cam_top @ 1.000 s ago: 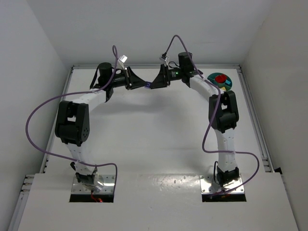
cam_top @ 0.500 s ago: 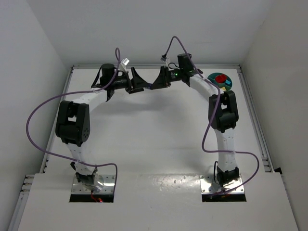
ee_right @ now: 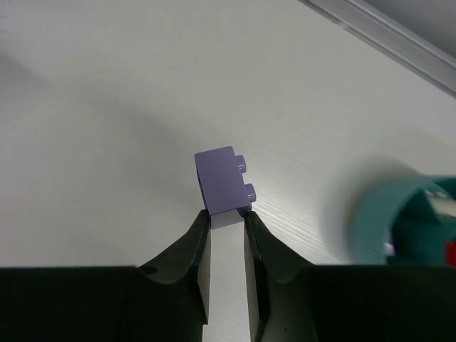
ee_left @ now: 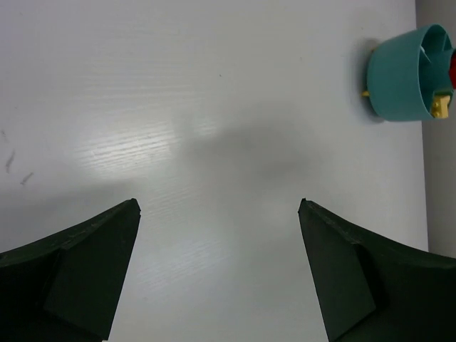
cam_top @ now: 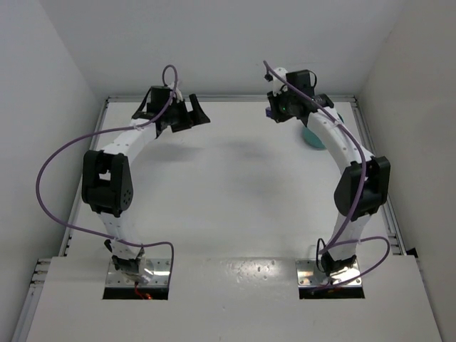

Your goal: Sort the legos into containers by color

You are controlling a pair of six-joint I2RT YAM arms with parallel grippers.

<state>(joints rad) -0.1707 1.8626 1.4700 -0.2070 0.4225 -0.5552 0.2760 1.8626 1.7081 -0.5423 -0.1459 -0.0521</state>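
Note:
A purple lego [ee_right: 224,182] is pinched by its lower edge in my right gripper [ee_right: 226,214], which is shut on it above the table. From the top view, that right gripper [cam_top: 273,107] is raised at the back right with the purple lego [cam_top: 268,112] at its tip, just left of the teal container [cam_top: 311,137], which the arm mostly hides. My left gripper [cam_top: 191,117] is at the back left, open and with nothing in it. In the left wrist view, its fingers [ee_left: 107,256] stand wide apart over bare table, and the container [ee_left: 402,75] holds a red lego [ee_left: 452,64] and a yellow one [ee_left: 438,107].
White walls close in the table at the back and on both sides. A metal rail [ee_right: 385,35] runs along the far edge. The teal container [ee_right: 399,214] shows blurred at the right of the right wrist view.
The grippers had met at the middle back around the purple lego. The left one opened and drew back left. The right arm swung right with the lego, to just left of the container.

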